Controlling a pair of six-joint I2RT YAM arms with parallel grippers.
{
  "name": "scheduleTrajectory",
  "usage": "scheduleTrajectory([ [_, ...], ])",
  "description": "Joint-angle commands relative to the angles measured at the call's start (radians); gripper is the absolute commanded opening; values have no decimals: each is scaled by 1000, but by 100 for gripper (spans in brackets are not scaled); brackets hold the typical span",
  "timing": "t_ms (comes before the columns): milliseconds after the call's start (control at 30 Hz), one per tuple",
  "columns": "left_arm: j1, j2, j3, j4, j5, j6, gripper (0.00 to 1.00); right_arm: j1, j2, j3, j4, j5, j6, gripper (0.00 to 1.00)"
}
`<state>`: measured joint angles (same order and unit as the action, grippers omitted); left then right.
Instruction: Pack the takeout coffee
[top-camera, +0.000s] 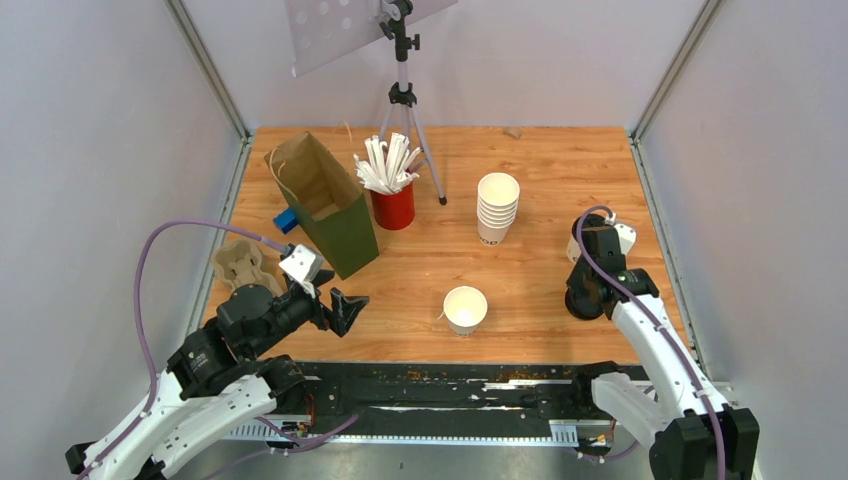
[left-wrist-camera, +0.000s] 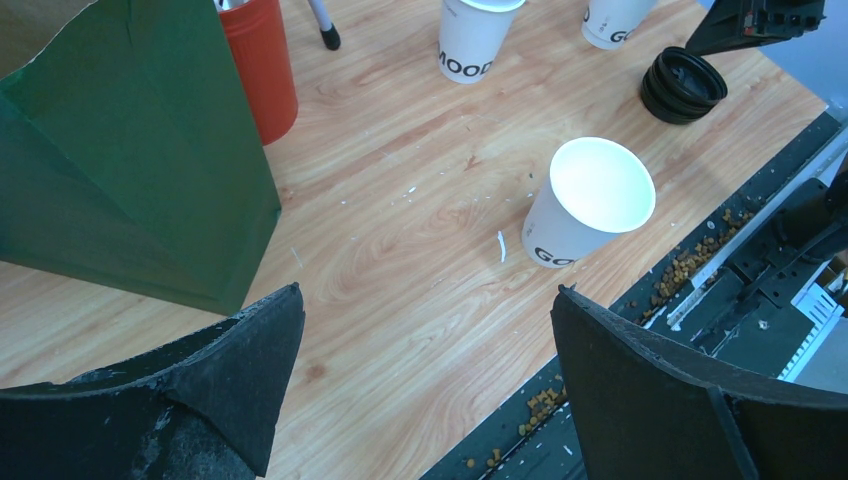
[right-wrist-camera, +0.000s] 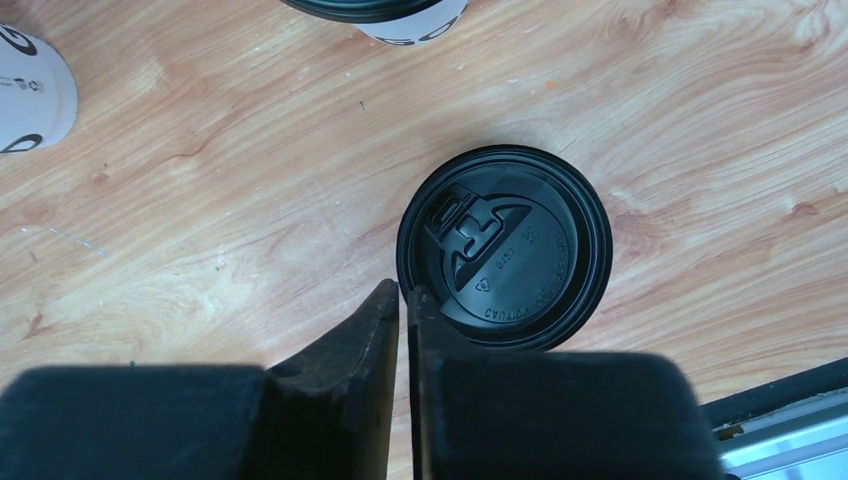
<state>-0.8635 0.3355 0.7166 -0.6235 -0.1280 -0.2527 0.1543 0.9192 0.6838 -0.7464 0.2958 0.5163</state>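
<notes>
The single white paper cup (top-camera: 465, 309) stands upright and open near the table's front middle; it also shows in the left wrist view (left-wrist-camera: 590, 205). The round black lid (right-wrist-camera: 505, 245) lies flat on the wood at the right, on top of other black lids (left-wrist-camera: 683, 85). My right gripper (right-wrist-camera: 403, 295) is above the lid's left edge, its jaws closed to a thin gap with nothing between the tips. In the top view my right gripper (top-camera: 584, 302) covers the lid. My left gripper (left-wrist-camera: 428, 291) is wide open and empty, left of the cup (top-camera: 345, 308).
A green paper bag (top-camera: 325, 205) stands open at the back left, with a red cup of straws (top-camera: 393, 205) beside it. A stack of white cups (top-camera: 498, 207) stands mid-table. A cardboard cup carrier (top-camera: 240, 265) lies far left. A lidded cup (right-wrist-camera: 380, 12) stands behind the lids. A tripod (top-camera: 403, 95) stands at the back.
</notes>
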Motion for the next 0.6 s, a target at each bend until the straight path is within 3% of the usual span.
scheduleTrajectory([
  [0, -3, 4, 1, 38, 10, 0, 100, -3, 31, 22, 21, -5, -22, 16],
  [200, -3, 4, 1, 39, 10, 0, 100, -4, 136, 53, 41, -19, -68, 23],
  [567, -3, 4, 2, 38, 8, 1, 100, -17, 210, 32, 94, -41, -76, 22],
])
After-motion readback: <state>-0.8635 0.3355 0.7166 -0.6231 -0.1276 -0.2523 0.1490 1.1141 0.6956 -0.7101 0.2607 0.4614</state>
